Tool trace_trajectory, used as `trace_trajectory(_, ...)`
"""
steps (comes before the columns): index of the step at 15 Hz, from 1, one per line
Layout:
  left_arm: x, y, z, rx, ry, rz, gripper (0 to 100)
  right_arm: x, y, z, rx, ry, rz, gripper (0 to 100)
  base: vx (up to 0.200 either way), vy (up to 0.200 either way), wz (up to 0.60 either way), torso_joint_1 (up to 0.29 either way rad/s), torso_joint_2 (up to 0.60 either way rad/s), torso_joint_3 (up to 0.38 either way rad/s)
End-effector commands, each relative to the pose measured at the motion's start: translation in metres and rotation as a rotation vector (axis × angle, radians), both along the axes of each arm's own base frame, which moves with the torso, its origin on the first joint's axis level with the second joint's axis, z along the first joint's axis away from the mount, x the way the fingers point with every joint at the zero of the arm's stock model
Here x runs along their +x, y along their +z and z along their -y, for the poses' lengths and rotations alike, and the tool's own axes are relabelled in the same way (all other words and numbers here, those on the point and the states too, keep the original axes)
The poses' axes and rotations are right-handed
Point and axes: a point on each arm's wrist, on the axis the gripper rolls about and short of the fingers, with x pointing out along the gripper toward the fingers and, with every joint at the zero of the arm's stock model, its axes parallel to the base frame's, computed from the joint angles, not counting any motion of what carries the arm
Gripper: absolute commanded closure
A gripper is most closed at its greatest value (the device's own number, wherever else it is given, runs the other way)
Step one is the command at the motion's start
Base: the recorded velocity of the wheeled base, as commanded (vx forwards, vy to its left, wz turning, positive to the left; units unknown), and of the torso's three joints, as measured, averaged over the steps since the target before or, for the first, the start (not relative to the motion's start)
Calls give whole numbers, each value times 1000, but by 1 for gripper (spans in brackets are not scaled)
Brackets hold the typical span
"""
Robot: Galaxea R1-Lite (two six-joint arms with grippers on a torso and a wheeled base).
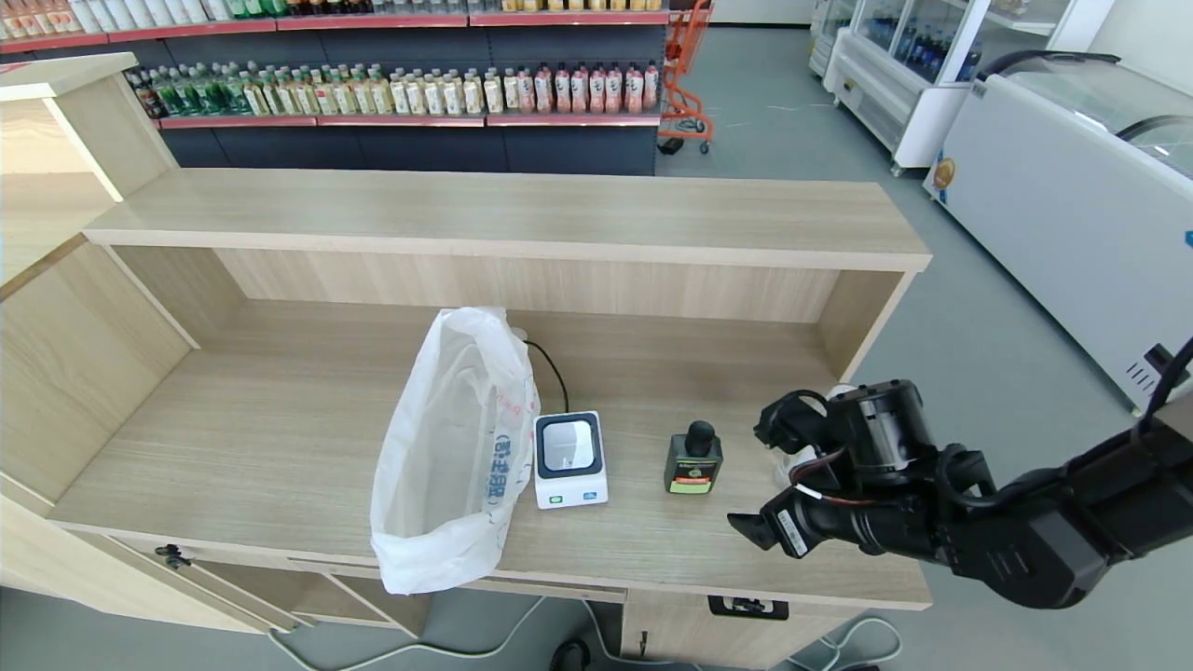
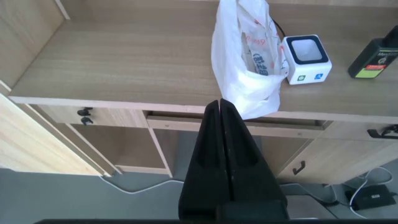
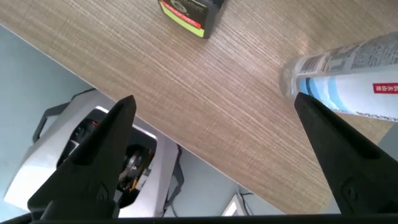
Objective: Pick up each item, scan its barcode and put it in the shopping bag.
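Two claws are mine. The right claw point(image 1: 766, 475) hangs wide open and empty, low over the right end of the light wooden surface point(image 1: 280, 438), close to its front edge. In the right wrist view its spread fingers point(image 3: 93, 162) frame the wood grain. A clear plastic bottle with a blue and white label point(image 3: 348, 68) stands upright right at one fingertip, though I cannot tell if they touch. The left claw point(image 2: 221, 109) is closed tight on nothing, out in front of the surface and above its front edge, pointing towards the bag.

A small dark bottle with a black cap and a green and orange label point(image 1: 693, 458) stands upright between my right claw and the white box scanner with a dark window on top point(image 1: 569, 458). Just beside the scanner, on its left, the thin white plastic shopping bag point(image 1: 457, 447) stands tall, its base bulging over the front edge.
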Motion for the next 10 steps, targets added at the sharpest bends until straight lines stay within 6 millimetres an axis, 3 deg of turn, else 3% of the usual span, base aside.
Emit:
trace_trajectory(1,0,0,0,0,0,0,100,9,-11,-4,-17,-5,-14,0,0,0,0,0,0,0)
trace_trajectory(10,0,0,0,0,0,1,100,37,-20,-18,-36,5,63,0,0,0,0,0,0,0)
